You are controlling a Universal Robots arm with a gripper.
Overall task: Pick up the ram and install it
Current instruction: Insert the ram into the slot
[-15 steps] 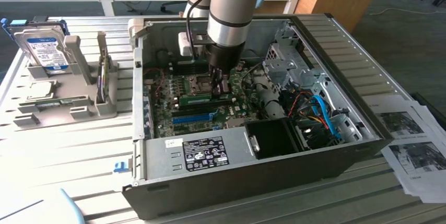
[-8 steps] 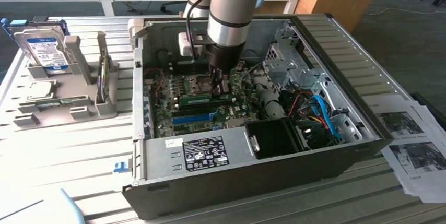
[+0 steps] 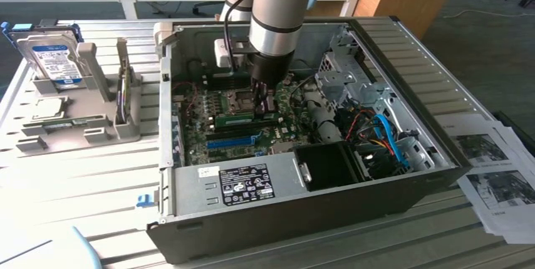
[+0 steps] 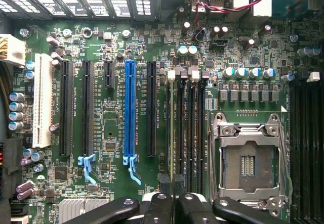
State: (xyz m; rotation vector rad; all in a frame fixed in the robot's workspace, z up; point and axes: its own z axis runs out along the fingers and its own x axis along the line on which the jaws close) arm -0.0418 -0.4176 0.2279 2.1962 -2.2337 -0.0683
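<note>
and here we are inside the pc case point(image 3: 276, 222), a dark grey sheet-metal box lying open on the pale slatted tabletop point(image 3: 84, 175). the arm point(image 3: 280, 5), a smooth silver tube with a light blue collar, reaches straight down into it. the black fingers point(image 3: 264, 101) are pinched closed on the ram point(image 3: 242, 118), that long thin green stick standing on edge over the motherboard point(image 4: 106, 133), just beside the processor socket point(image 4: 248, 158). whether it sits fully down in its slot, can't tell from here

from the wrist view the board is a glossy green sheet crowded with long black slots, one bright blue slot point(image 4: 129, 113), one white slot point(image 4: 42, 100) and clusters of little round silver-topped capacitors. the socket is a shiny square steel frame with a dark centre. tiny white lettering runs along the slots, too fine to read

a silver metal box by the case's near wall bears a white and black label point(image 3: 242, 181) with barcodes and small print, unreadable too. next to it sits a black boxy shroud point(image 3: 330, 165), and blue cables point(image 3: 386, 134) curl towards the exterior view's right

on the exterior view's left, a grey moulded holder point(image 3: 92, 128) props up the silver hard drive point(image 3: 50, 59) with its blue-white label, and the square flat processor chip point(image 3: 46, 107) lies near it. printed sheets point(image 3: 493, 175) lie on the exterior view's right
</note>
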